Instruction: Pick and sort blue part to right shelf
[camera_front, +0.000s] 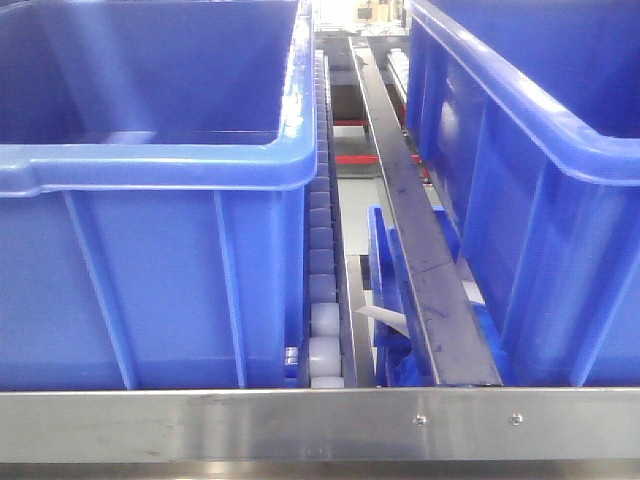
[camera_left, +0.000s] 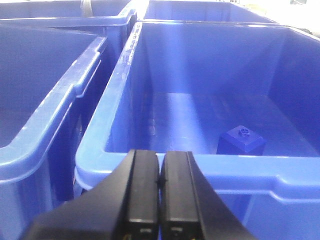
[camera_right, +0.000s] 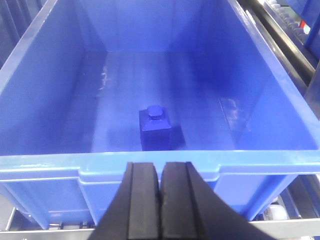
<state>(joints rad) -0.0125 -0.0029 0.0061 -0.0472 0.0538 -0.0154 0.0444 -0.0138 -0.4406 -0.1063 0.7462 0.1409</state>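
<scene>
A small dark blue part (camera_right: 156, 127) with a knob on top stands on the floor of a large blue bin (camera_right: 40, 65), near its front wall. It also shows in the left wrist view (camera_left: 242, 141), inside the bin (camera_left: 115, 85). My right gripper (camera_right: 160, 172) is shut and empty, just outside that bin's front rim. My left gripper (camera_left: 159, 177) is shut and empty, in front of the same bin's near rim. The shelf's brushed-steel front rail (camera_front: 300, 425) runs below two blue bins (camera_front: 150, 270) (camera_front: 540, 200) in the front view. Neither gripper shows there.
A lane of white rollers (camera_front: 322, 300) and a dark metal divider (camera_front: 420, 260) run between the two bins. A white tag (camera_front: 380, 318) and blue plastic pieces (camera_front: 385, 300) lie in that gap. Another blue bin (camera_left: 35, 100) stands left in the left wrist view.
</scene>
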